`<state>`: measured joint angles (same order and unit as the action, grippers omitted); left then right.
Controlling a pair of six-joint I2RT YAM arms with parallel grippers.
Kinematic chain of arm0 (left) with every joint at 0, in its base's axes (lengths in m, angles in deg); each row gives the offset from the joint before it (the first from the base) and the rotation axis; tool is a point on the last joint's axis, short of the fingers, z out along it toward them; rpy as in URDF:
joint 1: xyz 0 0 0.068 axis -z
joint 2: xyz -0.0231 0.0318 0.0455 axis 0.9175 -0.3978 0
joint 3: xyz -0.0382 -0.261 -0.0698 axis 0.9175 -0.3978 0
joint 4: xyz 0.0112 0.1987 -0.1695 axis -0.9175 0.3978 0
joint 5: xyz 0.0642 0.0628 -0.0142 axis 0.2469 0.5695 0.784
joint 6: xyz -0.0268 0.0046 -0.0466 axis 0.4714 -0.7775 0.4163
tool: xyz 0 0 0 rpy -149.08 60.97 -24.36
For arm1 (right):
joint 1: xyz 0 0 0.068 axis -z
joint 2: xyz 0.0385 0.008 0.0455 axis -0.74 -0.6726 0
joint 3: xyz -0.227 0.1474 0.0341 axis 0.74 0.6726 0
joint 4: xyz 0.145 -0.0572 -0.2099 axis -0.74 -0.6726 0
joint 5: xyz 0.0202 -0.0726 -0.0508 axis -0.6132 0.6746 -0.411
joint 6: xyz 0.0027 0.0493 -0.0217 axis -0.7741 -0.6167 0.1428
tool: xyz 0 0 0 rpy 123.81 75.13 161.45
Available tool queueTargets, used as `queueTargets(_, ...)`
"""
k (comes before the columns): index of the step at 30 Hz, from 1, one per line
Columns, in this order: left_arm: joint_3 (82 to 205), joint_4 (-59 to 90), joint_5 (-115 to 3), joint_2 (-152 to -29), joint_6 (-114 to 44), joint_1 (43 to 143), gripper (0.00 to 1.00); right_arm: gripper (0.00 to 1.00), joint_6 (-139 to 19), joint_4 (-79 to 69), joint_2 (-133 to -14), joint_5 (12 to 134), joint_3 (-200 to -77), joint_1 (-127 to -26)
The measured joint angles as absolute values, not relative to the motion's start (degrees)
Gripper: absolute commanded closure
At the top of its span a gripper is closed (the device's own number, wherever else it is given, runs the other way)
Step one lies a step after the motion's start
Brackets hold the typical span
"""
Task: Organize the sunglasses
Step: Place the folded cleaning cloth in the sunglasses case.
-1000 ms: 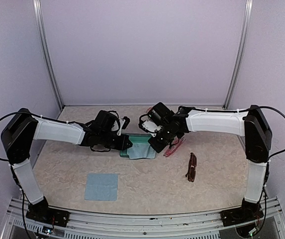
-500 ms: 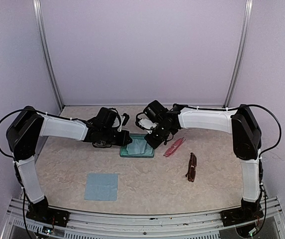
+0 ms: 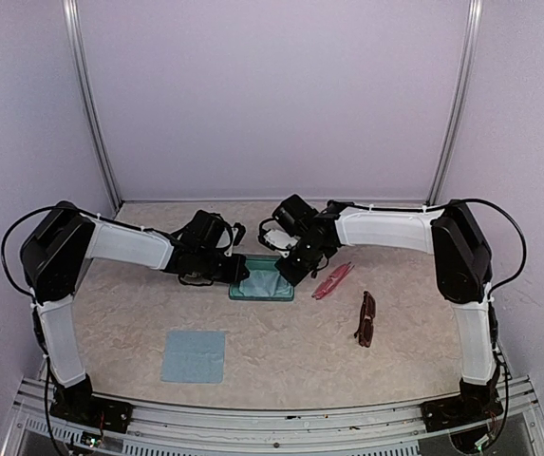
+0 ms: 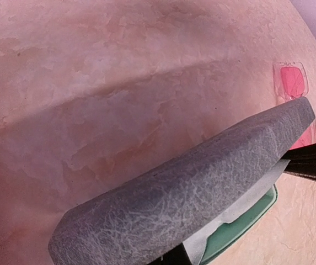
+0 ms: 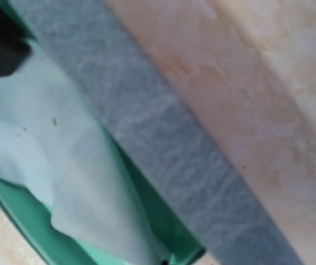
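Teal case (image 3: 264, 282) sat mid-table, both arms reaching in over it from either side. Left gripper (image 3: 242, 273) was at the case's left edge with its jaws pressed together. Right gripper (image 3: 287, 274) was at the case's upper right corner, jaws also pressed together. Could not tell from any view whether either one pinched the case itself.

Left wrist view showed the grey textured lid (image 4: 191, 204) tilted up off the teal shell, with a pale cloth (image 4: 240, 207) tucked inside. Right wrist view was very close and blurry (lid edge, pale cloth and teal lining only).

Pink-red sunglasses (image 3: 333, 281) lay folded on the table (image 3: 290, 351) just right of the case, near the right gripper but outside the case. One pink lens also showed past the lid in the left wrist view. Reddish-brown sunglasses (image 3: 365, 318) lay folded further right and nearer the arm bases, apart from the pink-red pair and not touched by either gripper. Blue cloth (image 3: 195, 355) lay flat on the near left part of the table, well apart from the case
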<state>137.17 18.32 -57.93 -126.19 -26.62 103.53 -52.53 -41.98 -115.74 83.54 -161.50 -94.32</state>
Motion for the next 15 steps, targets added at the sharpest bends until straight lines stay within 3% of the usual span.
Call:
queueTargets(4,137.76,18.37,-57.58,-126.74,-26.6,103.36,0.93,0.99,-52.6,-41.91,-116.0,83.56,-162.09,-94.32)
queueTargets(15,139.1,18.61,-56.31,-127.55,-26.57,103.22,0.67,0.78,-52.91,-41.72,-117.2,83.82,-163.29,-94.32)
